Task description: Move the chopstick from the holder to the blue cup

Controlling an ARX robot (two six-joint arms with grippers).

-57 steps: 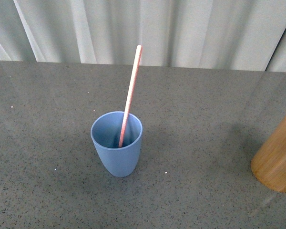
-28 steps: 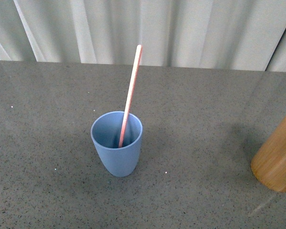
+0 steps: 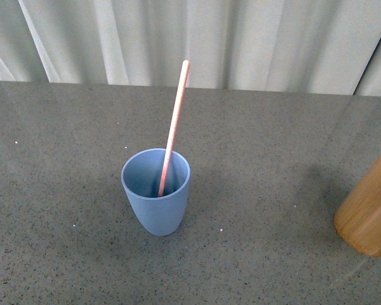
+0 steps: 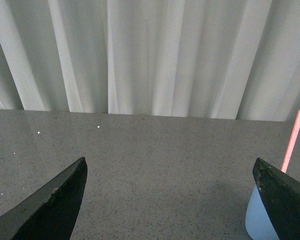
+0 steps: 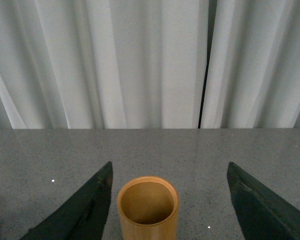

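Chopstick [image 3: 174, 127]: stands inside the blue cup [image 3: 156, 197], lower end at the cup floor, shaft leaning toward 1 o'clock against the far rim; the lean is what a loose stick takes up once nothing holds it

Blue cup: upright on the grey table [image 3: 63, 159], near the middle of the front view; no gripper touches it

Holder [image 3: 369, 206]: at 3 o'clock from the cup, well apart, cut by the frame edge in the front view; the right wrist view looks into its mouth and shows no stick inside

Left gripper [image 4: 170, 200]: fingers spread wide, nothing between them; the cup and the pink stick show just beside one finger [image 4: 285, 200], judged a parked pose clear of the work

Right gripper [image 5: 170, 210]: fingers likewise parted and empty, the holder standing in the gap ahead of them without contact, as suits an arm backed off from its pick-up place

Task state: judged complete, the stick being in the cup and the holder bare

Risk: a nudge to the cup could tip the tall stick out, since most of its length stands above the rim
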